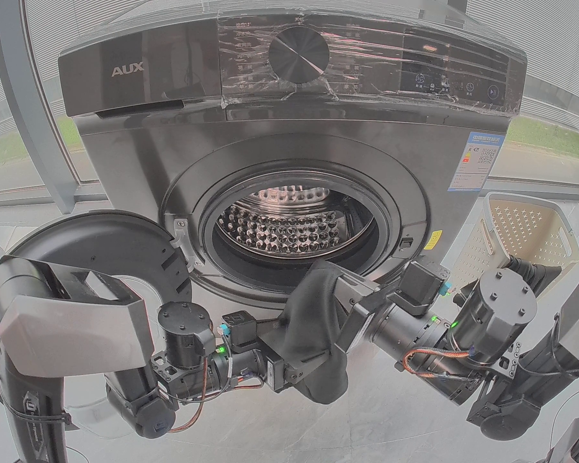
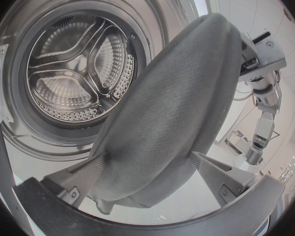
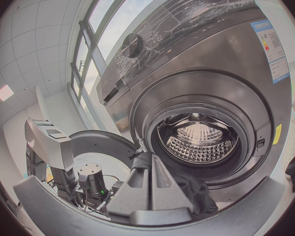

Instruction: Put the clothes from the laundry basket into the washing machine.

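**Desk:** Where was the clothing?

**Photographer:** A dark garment (image 1: 315, 329) (image 2: 173, 115) (image 3: 193, 187) hung in the air between the two arms. It was just in front of the washing machine (image 1: 289, 130) and below the lip of its open port.

**Desk:** Who had it?

**Photographer:** The right gripper (image 1: 338, 284) (image 3: 150, 156) was clenched on the garment's upper edge. The left gripper (image 1: 288, 366) (image 2: 147, 161) sat lower with its jaws spread wide. The cloth sagged between its fingers (image 2: 101, 163) and touched both pads.

**Desk:** And the machine?

**Photographer:** Its door (image 1: 103, 245) stood swung out to the robot's left. The perforated steel drum (image 1: 283, 226) (image 2: 78, 72) (image 3: 200, 138) showed through the port.

**Desk:** The basket?

**Photographer:** The pale laundry basket (image 1: 527, 226) stood on the floor just beside the machine, on the robot's right. More dark cloth (image 1: 537, 274) lay at its near rim, well apart from the held garment.
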You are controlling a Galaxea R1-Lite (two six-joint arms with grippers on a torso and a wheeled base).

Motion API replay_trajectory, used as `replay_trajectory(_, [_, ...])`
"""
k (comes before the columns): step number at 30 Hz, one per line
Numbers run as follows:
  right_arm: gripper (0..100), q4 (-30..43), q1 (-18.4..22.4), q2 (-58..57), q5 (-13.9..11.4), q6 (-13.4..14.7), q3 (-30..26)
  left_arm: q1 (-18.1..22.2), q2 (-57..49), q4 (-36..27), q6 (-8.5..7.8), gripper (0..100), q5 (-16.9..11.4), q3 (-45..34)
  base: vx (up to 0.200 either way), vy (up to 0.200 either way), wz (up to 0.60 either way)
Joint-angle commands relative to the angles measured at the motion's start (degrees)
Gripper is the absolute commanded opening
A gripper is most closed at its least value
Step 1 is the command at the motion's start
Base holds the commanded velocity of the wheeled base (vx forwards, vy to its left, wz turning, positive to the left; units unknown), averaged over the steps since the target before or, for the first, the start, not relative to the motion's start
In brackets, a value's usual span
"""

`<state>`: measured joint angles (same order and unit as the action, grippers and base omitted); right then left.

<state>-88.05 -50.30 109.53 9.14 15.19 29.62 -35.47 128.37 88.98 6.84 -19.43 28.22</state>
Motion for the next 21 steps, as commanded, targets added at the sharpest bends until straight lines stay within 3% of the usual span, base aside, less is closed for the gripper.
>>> replay_trajectory(1, [0, 0.0, -0.8, -0.1, 0.0, 0.0, 0.0, -0.3, 3.5, 0.4, -0.34, 100, 0.1, 1.2, 0.0, 0.0, 0.0])
replay_trajectory(6, [0, 0.0, -1.5, -0.5, 1.1, -0.1, -0.4, 0.0, 6.0, 0.4, -0.25, 100, 0.2, 4.4, 0.0, 0.0, 0.0])
replay_trajectory(17, [0, -0.1, -1.5, -1.5, 1.1, 0.0, -1.0, 0.4, 12.0, 0.4, -0.07, 100, 1.2, 11.5, 0.0, 0.0, 0.0])
replay_trajectory(18, [0, -0.1, -1.5, -1.5, 1.1, 0.0, -1.0, 0.5, 12.0, 0.4, 0.02, 0, 1.4, 11.9, 0.0, 0.0, 0.0])
replay_trajectory(21, [0, -0.2, -1.4, -1.5, 1.2, 0.0, -1.4, 1.2, 12.0, 0.4, 0.02, 0, 3.1, 13.0, 0.0, 0.0, 0.0])
